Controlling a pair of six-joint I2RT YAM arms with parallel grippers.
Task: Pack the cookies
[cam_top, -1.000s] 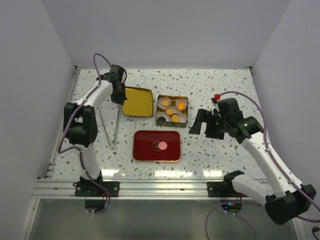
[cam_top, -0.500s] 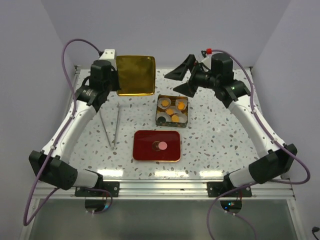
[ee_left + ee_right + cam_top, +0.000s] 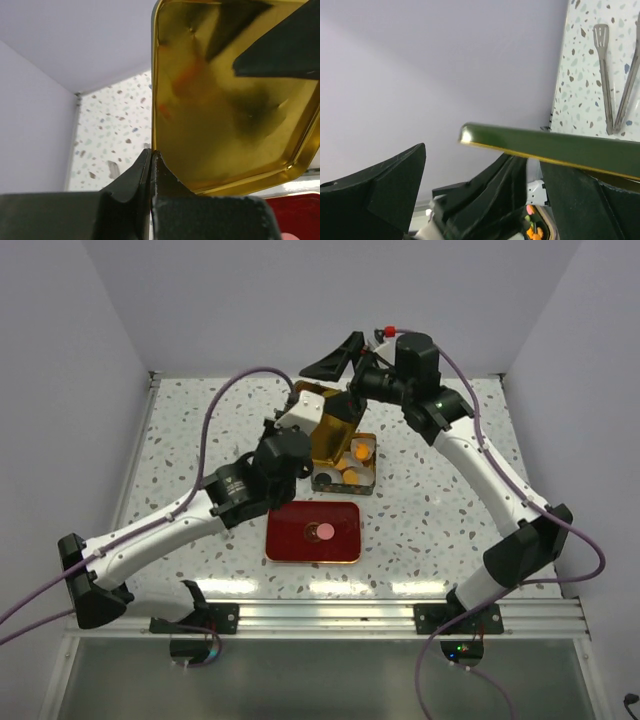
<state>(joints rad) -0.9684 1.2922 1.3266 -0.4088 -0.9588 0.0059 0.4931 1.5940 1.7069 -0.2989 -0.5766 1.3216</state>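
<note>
On the red tray (image 3: 290, 540) at the table's near middle lie two cookies, one pink cookie (image 3: 326, 532) and one dark brown cookie (image 3: 308, 531) just beside it on its left. Behind the tray, one open rectangular tin (image 3: 375, 466) shows at least two orange cookies (image 3: 358, 452), each sitting in a white paper cup (image 3: 352, 480), and one dark cookie at its front left; the rest of the tin's contents are hidden. All of them are small flat round discs with plain matt tops. They lie flat with their faces up and, being round, have no long axis and point no way. One gold lid (image 3: 330, 425) hangs tilted over the tin's left half, its shiny inner face turned toward the left wrist camera. The left gripper (image 3: 151, 157) pinches the lid's rim at a corner, fingers closed tight on the metal. The right gripper (image 3: 343, 380) hovers above the lid's far edge with its fingers spread wide; the right wrist view shows the lid's edge running across between them, and I cannot tell whether they touch it. One pair of metal tongs (image 3: 605, 80) lies on the speckled table (image 3: 200, 440), well to the left.
</note>
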